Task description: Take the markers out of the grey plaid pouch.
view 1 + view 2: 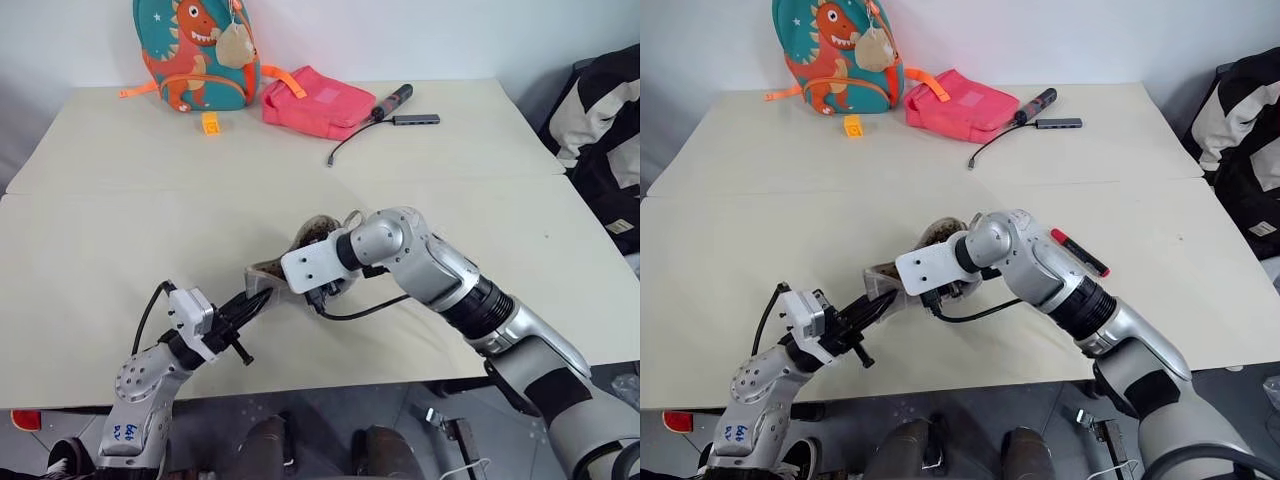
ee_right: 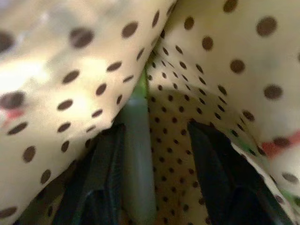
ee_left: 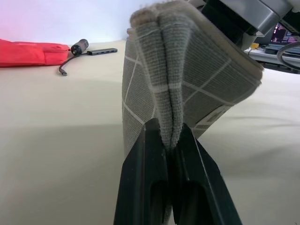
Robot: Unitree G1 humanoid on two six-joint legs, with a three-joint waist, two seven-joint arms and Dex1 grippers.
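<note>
**Right gripper inside the pouch, left gripper pinching its edge**

Your grey plaid pouch (image 3: 187, 89) is held up off the table (image 1: 120, 230) near its front edge, between the two arms. Your left gripper (image 3: 171, 145) has its fingers pressed together on a fold of the pouch's fabric edge. Your right gripper (image 2: 154, 154) reaches down into the pouch's open mouth; its fingers stand parted inside the beige dotted lining (image 2: 211, 56), with a green marker (image 2: 138, 140) lying between them against one finger. You cannot tell from the pictures whether the fingers grip it.

The right eye view gives you something the left eye view hides behind the right arm: a dark marker with a red tip (image 1: 1080, 252) lying on the table just past the right forearm, outside the pouch.

At the far side of the table you have a teal dinosaur backpack (image 1: 195, 50), a pink bag (image 1: 315, 100), a small orange block (image 1: 210, 123), and a black-and-red cylinder (image 1: 392, 100) with a cable beside a slim grey hub (image 1: 415, 119).

Blue handwriting shows on your left forearm in the head views, too small to read.
</note>
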